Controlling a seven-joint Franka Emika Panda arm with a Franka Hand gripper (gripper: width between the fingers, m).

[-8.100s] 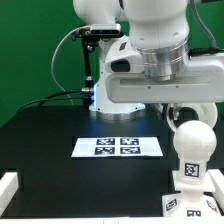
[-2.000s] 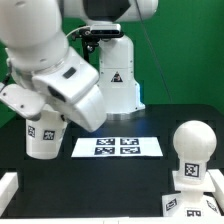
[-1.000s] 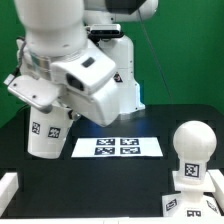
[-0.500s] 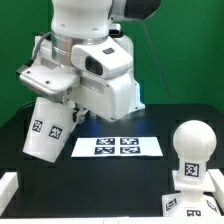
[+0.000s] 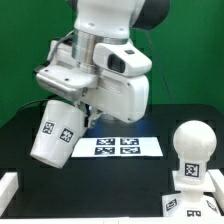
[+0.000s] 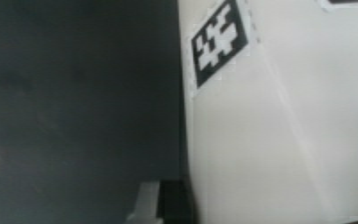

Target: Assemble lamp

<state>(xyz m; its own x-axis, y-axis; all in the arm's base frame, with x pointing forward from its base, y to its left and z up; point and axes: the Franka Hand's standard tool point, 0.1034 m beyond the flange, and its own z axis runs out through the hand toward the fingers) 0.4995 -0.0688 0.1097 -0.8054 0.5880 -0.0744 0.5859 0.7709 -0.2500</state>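
Observation:
The white cone shade [image 5: 56, 132] with a square tag hangs tilted above the black table at the exterior view's left, held at its upper rim. My gripper [image 5: 84, 116] is shut on it, mostly hidden by the arm's wrist. In the wrist view the shade's wall [image 6: 282, 120] with its tag fills one side, and one dark finger [image 6: 172, 200] lies against it. The round-headed bulb [image 5: 193, 143] stands upright in the square base [image 5: 191, 181] at the exterior view's right, well apart from the shade.
The marker board [image 5: 118, 146] lies flat in the middle of the table, between the shade and the base. White rails sit at the front corners, left [image 5: 8, 186] and right [image 5: 214, 194]. The arm's pedestal stands behind the board.
The arm swung from the bulb to the left, carrying the shade in its grip. Over the last second the shade tilted and moved slightly right toward the marker board.

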